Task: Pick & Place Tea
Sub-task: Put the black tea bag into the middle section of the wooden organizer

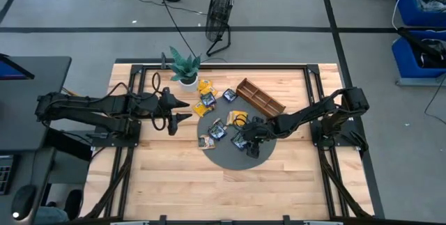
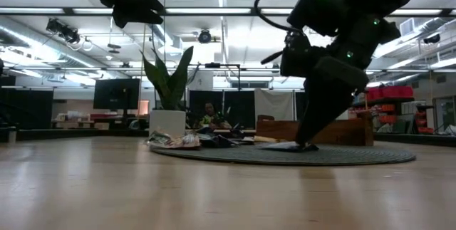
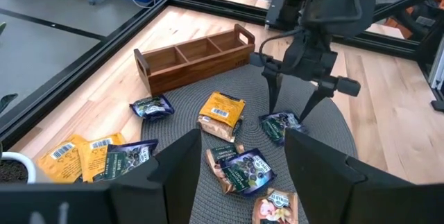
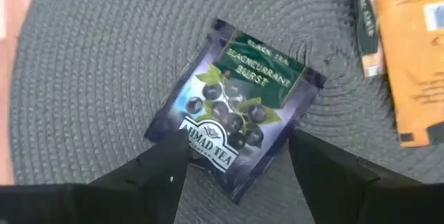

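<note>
right hand [image 1: 242, 141] over tea packet [image 1: 239, 143] | left hand [image 1: 179, 111] beside mat [image 1: 261, 154]

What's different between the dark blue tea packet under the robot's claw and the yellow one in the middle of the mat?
The blackcurrant tea packet is dark blue-purple with berries pictured on it; the yellow tea packet is orange-yellow with a white barcode label. The dark one lies directly below the right end effector, between its open fingers; the yellow one has no end effector over it. Both are flat square packets lying on the round grey mat.
</note>
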`<move>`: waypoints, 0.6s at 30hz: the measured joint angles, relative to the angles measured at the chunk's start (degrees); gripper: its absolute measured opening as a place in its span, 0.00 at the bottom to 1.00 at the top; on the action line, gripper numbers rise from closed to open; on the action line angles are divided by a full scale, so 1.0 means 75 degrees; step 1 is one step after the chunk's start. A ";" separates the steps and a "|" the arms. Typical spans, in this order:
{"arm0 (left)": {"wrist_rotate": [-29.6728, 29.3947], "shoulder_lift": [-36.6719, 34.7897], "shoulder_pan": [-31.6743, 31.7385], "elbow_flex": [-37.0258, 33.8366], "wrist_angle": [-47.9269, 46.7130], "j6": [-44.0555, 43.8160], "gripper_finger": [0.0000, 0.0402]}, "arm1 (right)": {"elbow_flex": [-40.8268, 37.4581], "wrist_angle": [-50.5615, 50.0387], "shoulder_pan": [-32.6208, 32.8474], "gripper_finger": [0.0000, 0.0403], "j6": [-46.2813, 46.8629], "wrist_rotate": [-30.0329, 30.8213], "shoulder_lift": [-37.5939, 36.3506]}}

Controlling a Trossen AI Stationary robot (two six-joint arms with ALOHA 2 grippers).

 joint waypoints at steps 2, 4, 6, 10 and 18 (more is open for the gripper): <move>0.0000 0.0000 0.0000 0.0000 0.0001 -0.0002 0.52 | 0.0003 0.0054 -0.0003 0.64 0.0108 -0.0022 0.0060; 0.0000 0.0000 0.0000 0.0000 0.0004 -0.0003 0.52 | 0.0008 0.0138 -0.0003 0.63 0.0128 0.0027 0.0102; 0.0000 0.0000 0.0000 0.0000 0.0004 -0.0005 0.52 | 0.0008 0.0136 -0.0003 0.61 0.0108 0.0033 0.0104; 0.0000 0.0000 0.0000 0.0000 0.0004 -0.0003 0.52 | 0.0008 0.0137 -0.0004 0.50 -0.0082 0.0018 0.0106; 0.0000 0.0000 0.0000 0.0000 0.0004 0.0001 0.52 | 0.0008 0.0170 0.0003 0.17 -0.0328 -0.0267 0.0110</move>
